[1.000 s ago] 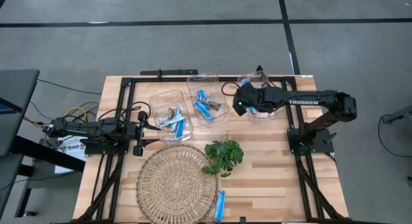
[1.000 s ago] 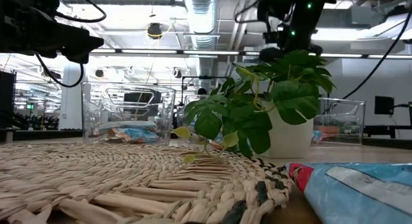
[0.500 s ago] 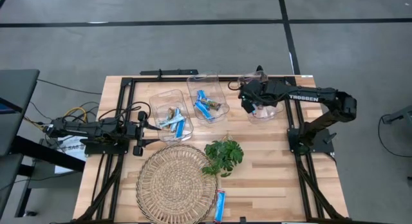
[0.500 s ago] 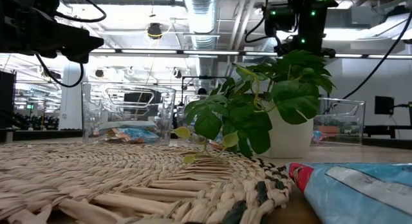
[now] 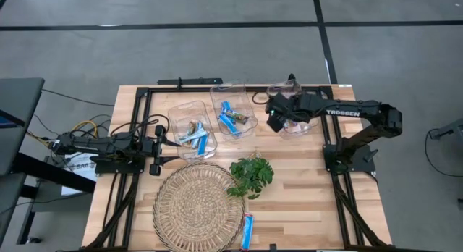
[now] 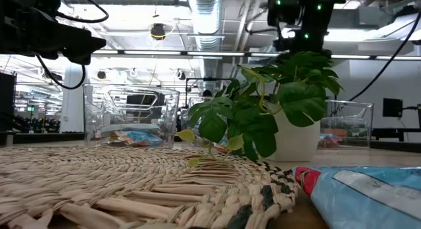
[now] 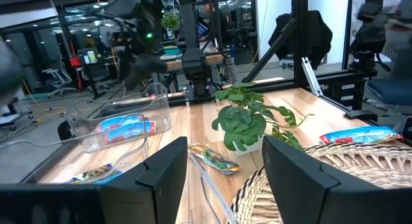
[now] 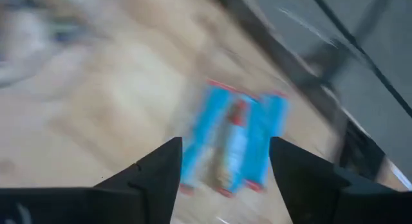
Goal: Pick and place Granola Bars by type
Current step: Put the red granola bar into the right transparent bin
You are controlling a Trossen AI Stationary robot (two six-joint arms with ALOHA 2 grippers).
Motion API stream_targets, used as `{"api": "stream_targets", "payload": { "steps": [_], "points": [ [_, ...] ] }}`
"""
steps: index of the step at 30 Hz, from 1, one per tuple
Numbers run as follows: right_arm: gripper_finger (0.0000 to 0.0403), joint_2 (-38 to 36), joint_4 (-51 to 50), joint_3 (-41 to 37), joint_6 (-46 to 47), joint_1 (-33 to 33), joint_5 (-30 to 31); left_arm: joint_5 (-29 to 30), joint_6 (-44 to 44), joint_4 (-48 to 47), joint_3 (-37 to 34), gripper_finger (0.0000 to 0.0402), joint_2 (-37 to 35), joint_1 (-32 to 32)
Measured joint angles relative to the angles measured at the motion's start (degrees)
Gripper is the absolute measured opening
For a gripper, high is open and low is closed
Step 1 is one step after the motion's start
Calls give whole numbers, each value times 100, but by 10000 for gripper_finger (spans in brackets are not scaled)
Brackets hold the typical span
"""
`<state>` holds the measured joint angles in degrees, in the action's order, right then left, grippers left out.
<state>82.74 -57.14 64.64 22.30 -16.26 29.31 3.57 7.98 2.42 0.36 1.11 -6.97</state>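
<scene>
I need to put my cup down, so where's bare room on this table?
Bare wood lies right of the plant, toward the right arm's base, and in front of it beside the lone blue bar. Crowded: the clear bins at the back.

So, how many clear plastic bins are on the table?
3. The left bin, the middle bin beside it, and the right bin, partly under the right arm, all near the table's far edge. None seems hidden.
</scene>
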Motion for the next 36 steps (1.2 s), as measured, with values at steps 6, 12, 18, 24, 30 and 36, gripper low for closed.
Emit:
{"api": "stream_targets", "payload": {
  "steps": [6,12,18,24,30,36],
  "points": [
    [227,-33,857,0,-1437,623,-1139,1,-38,0,0,196,-1,0],
    [217,14,1402,0,-2698,1029,-1780,1,-9,0,0,196,2,0],
    [206,14,1861,0,-3177,1322,-1778,2,18,0,0,196,2,-1],
    [198,73,2228,14,-3427,1574,-1839,1,-28,0,0,196,2,0],
    [189,195,2281,271,-2667,1886,-1907,2,-21,0,0,196,2,-1],
    [180,202,2495,330,-1908,2566,-2375,0,12,0,0,196,2,1]
  ]
}}
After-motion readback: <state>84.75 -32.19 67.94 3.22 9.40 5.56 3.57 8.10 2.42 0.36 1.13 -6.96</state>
